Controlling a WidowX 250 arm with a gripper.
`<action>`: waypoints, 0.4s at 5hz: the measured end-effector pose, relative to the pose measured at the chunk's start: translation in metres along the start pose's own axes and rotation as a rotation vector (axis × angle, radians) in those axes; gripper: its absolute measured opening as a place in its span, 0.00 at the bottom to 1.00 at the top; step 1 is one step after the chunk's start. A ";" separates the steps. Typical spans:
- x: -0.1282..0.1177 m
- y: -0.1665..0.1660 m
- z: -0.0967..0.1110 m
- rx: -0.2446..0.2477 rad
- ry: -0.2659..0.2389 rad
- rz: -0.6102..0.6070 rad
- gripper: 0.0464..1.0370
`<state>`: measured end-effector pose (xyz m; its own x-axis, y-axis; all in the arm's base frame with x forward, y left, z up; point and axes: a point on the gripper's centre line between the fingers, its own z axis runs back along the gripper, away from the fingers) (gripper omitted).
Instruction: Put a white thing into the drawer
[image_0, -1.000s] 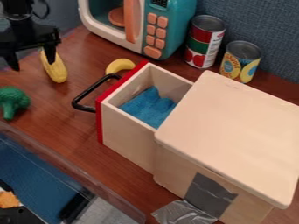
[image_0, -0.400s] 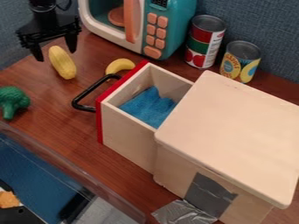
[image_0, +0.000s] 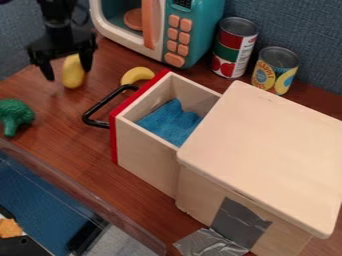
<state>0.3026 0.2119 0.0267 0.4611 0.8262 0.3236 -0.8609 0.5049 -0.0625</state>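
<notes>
Looking in on a robotics lab, dressed up as a play kitchen! Spotting a black robot arm (image_0: 59, 22) over the wood-grain desk (image_0: 73, 137), then a teal toy microwave (image_0: 195, 37), toy broccoli (image_0: 16, 114) and a small banana (image_0: 138, 75). Getting an office-style touch from the blue fabric partition (image_0: 297, 30) behind, plus homemade rigging: grey tape (image_0: 239, 220) stuck to a wooden box (image_0: 267, 150).

I look down on a reddish-brown tabletop (image_0: 63, 122) with wood grain running across it. Behind it I see a blue-grey, fabric-textured wall (image_0: 304, 25), with more blue-grey wall along the upper left. Soft light falls over the wood.
</notes>
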 end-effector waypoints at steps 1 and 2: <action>-0.009 0.003 -0.013 0.017 0.026 -0.039 0.96; -0.006 0.002 -0.018 -0.021 0.034 -0.150 0.91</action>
<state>0.3021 0.2125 0.0072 0.5915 0.7491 0.2983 -0.7773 0.6281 -0.0361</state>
